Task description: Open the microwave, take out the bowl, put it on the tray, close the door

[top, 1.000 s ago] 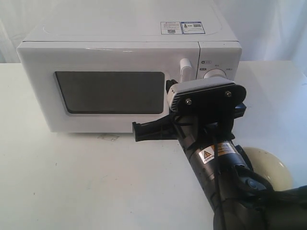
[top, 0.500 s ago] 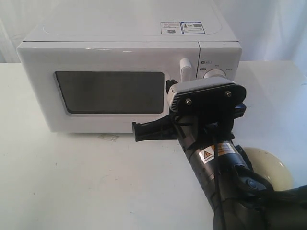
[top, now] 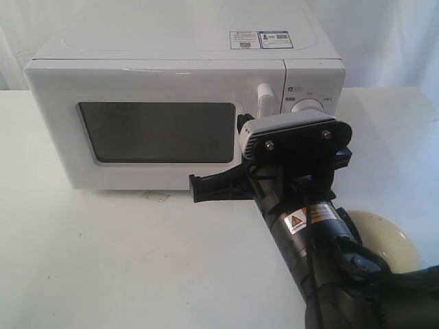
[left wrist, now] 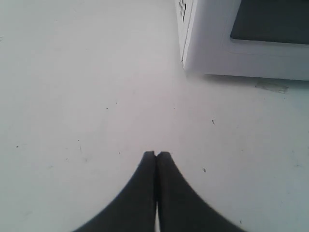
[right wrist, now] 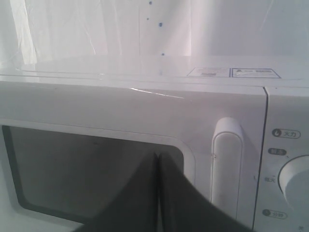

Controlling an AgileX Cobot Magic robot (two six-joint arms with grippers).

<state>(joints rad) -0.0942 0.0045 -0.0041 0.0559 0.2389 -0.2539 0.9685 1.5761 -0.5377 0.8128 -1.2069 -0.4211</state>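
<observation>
Where the microwave (right wrist: 120, 104) bears a knob (right wrist: 297, 181), a label (right wrist: 288, 134) reads "火力".

The desk (top: 103, 260) I work on is white and matte. It is lit brightly and evenly, so only soft shadows lie on it. Small dark specks (left wrist: 213, 122) are scattered over its surface, and a scrap of clear tape (top: 155, 197) is stuck flat to it. Behind the desk hangs a white backdrop (top: 384, 34), a thin sheet with vertical folds and creases. Pale bright streaks run down it, and a few dark dots (right wrist: 159, 22) mark it.
</observation>
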